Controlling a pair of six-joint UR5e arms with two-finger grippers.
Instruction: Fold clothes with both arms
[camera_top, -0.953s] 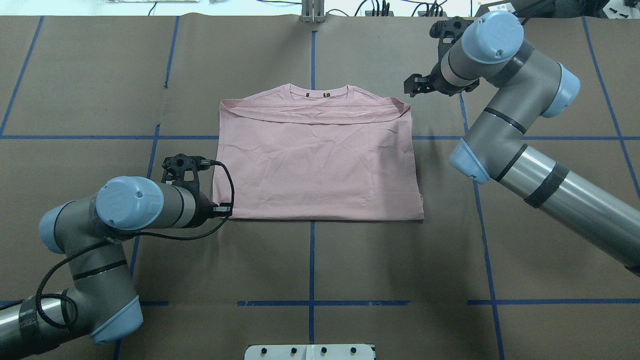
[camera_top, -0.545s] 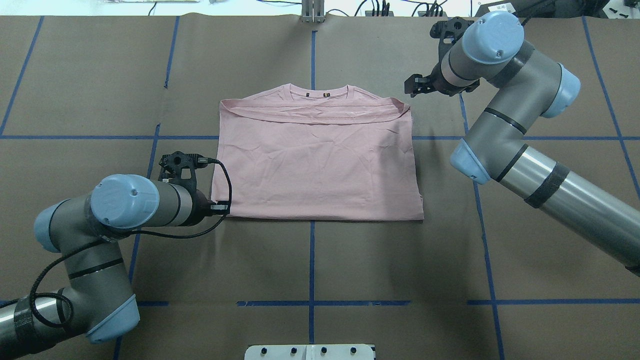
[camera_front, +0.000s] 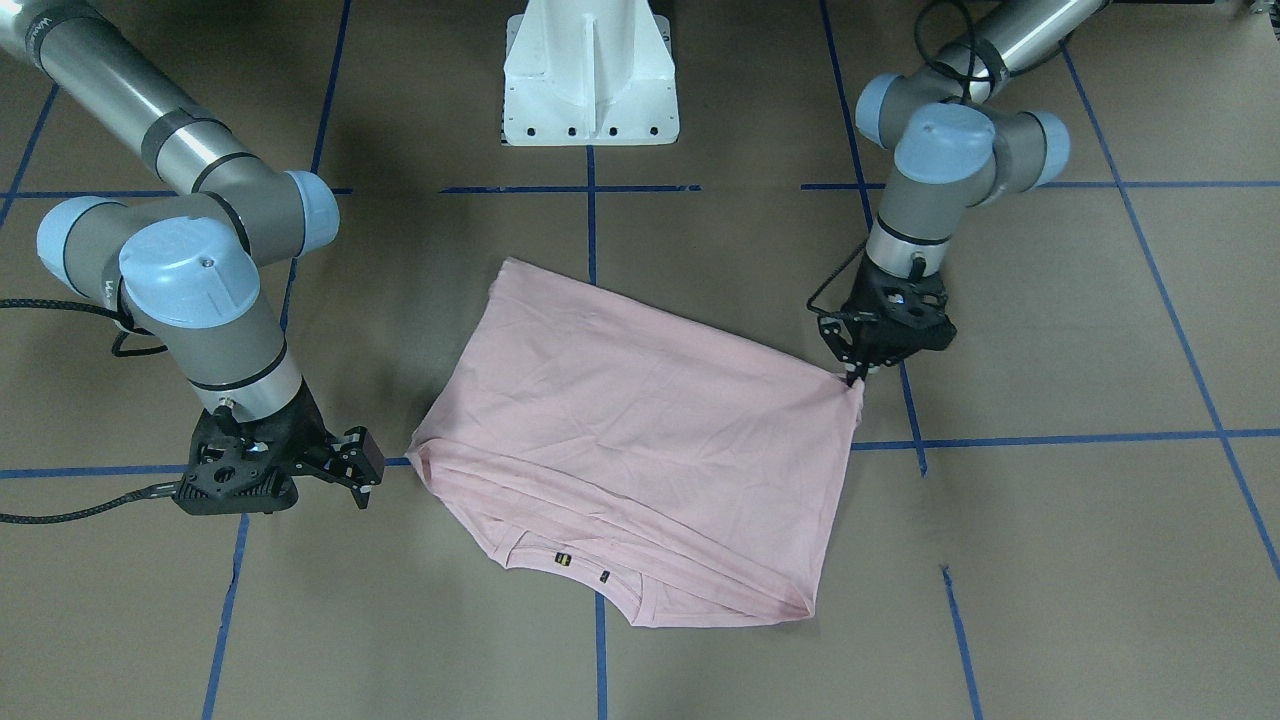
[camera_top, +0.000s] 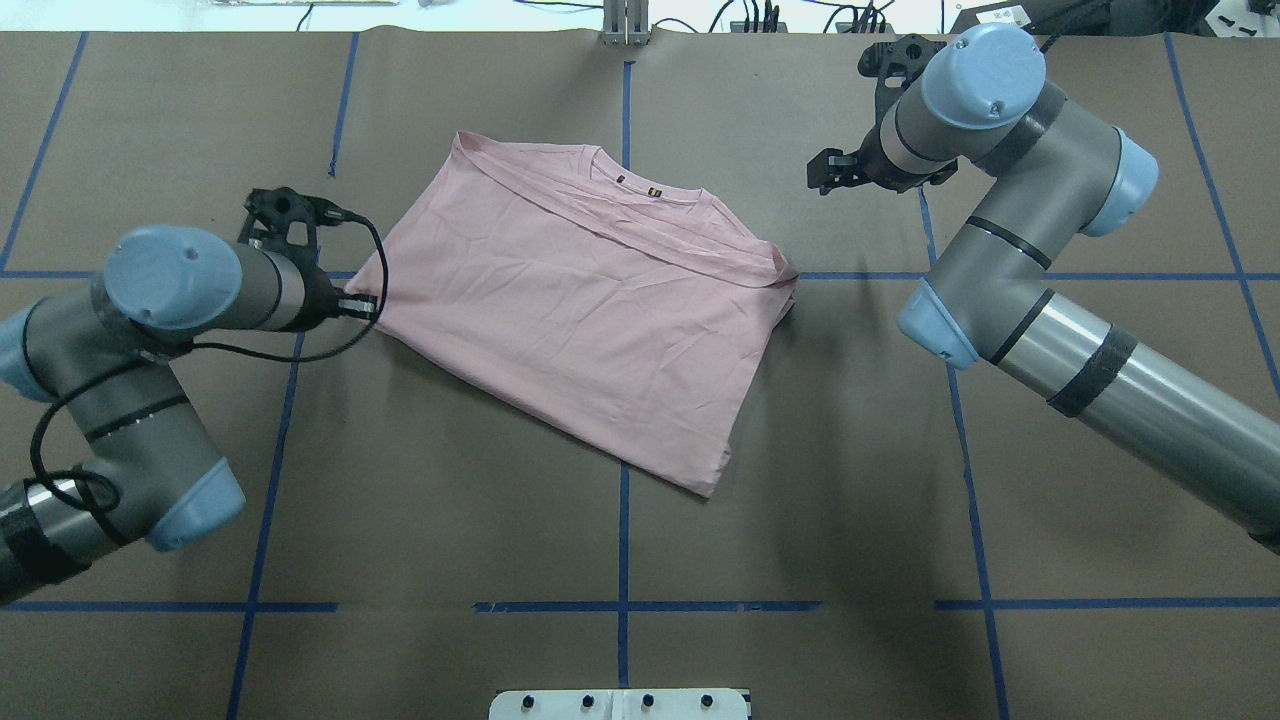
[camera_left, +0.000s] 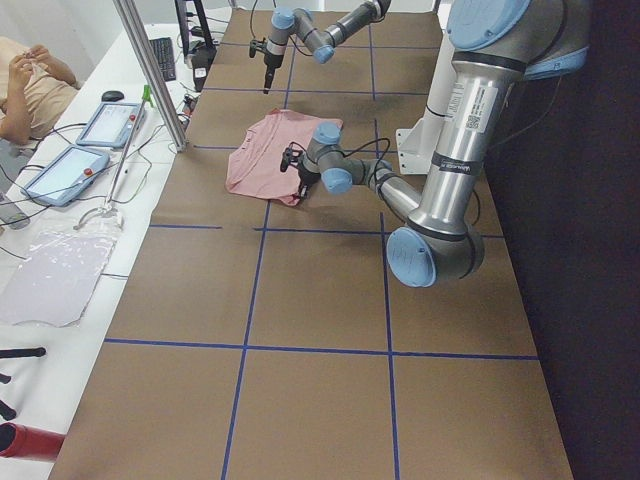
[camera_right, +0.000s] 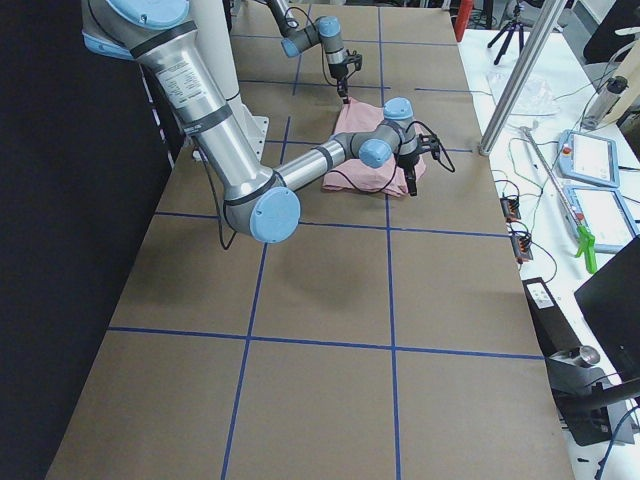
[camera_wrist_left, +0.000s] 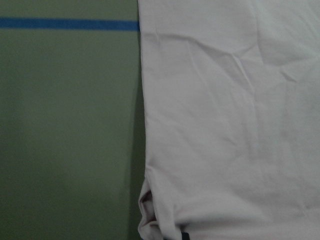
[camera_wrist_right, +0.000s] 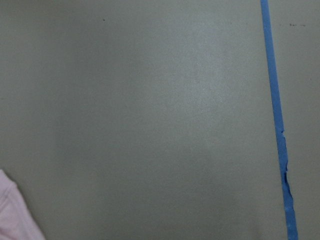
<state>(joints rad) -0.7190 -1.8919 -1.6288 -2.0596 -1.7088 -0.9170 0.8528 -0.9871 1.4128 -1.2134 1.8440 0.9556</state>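
T-shirt (camera_top: 580, 310), pale pink, lies skewed at the middle of the desk (camera_top: 800, 520), doubled over so the collar (camera_top: 640, 188) peeks out along its far edge. The left arm's fingers (camera_front: 853, 376) are clamped on one corner. The right arm's fingers (camera_front: 365, 470) hang over bare desk beside the opposite corner, holding nothing; whether they are spread I cannot tell. One fold looks done; squaring up and further folds appear left.

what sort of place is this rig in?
Most likely a robotics lab, probably a data-collection cell. The table is papered brown and marked with a blue tape grid. A side bench holds teach pendants, with a person seated beside them.
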